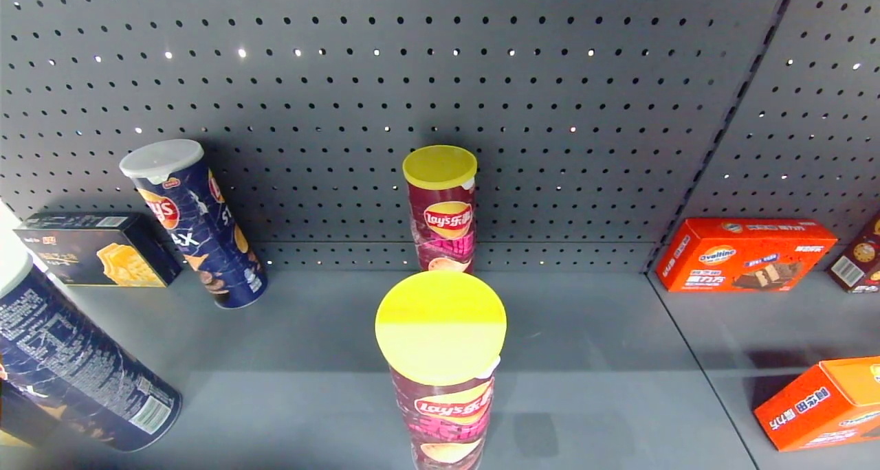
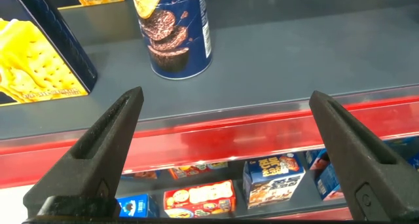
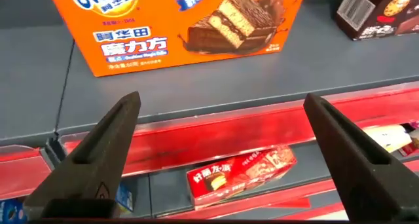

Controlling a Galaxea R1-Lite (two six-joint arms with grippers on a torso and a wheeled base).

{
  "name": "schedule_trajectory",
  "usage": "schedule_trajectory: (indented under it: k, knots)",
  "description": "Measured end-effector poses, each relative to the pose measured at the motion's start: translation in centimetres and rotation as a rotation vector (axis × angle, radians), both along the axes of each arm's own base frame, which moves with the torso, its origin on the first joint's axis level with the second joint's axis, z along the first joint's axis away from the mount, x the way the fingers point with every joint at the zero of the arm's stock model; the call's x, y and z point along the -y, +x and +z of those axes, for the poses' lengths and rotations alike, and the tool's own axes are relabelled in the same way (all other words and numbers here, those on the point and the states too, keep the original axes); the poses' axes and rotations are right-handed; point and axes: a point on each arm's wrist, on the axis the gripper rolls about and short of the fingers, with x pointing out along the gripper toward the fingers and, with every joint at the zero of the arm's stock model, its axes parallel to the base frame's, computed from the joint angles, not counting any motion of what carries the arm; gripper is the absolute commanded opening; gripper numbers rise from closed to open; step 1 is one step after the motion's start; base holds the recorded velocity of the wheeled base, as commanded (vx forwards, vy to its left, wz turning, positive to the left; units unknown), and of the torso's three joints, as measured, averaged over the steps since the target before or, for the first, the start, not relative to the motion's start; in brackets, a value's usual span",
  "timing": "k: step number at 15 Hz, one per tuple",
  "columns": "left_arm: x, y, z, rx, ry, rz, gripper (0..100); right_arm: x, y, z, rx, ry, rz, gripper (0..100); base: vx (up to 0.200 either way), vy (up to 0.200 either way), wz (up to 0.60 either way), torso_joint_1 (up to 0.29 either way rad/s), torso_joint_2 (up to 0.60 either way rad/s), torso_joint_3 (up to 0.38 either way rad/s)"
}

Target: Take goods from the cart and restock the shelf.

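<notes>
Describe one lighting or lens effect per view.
Head view: the pegboard bows at the edges; a shade line halves the near yellow lid. Left wrist view: pale sheen on the red shelf strip. Right wrist view: similar sheen on that strip.

Two maroon cans [image 1: 441,209], two blue cans [image 1: 196,226], two orange boxes [image 1: 746,253], one navy box [image 1: 96,250], one brown box [image 1: 859,258]

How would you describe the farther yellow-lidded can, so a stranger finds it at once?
Look at the grey pegboard wall behind the shelf. Near the middle of its foot stands a maroon can, upright. Its yellow lid separates it from the blue can on its left; the other yellow-lidded can stands nearer the front.
</notes>
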Motion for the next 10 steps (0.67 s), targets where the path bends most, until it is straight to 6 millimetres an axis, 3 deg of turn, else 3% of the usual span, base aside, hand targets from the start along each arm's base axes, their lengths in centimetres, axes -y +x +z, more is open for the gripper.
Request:
schedule_trajectory:
  k: [5,10]
  knots:
    - [0.0,0.0,0.0,0.0,0.0,-0.001,100,0.02,-0.02,-0.05,0.0,0.0,0.016,100,0.0,0.0,0.0,0.0,0.0,0.0]
    - [0.0,0.0,0.0,0.0,-0.001,0.0,100,0.3,-0.17,-0.07,0.016,-0.001,0.194,100,0.0,0.0,0.0,0.0,0.0,0.0]
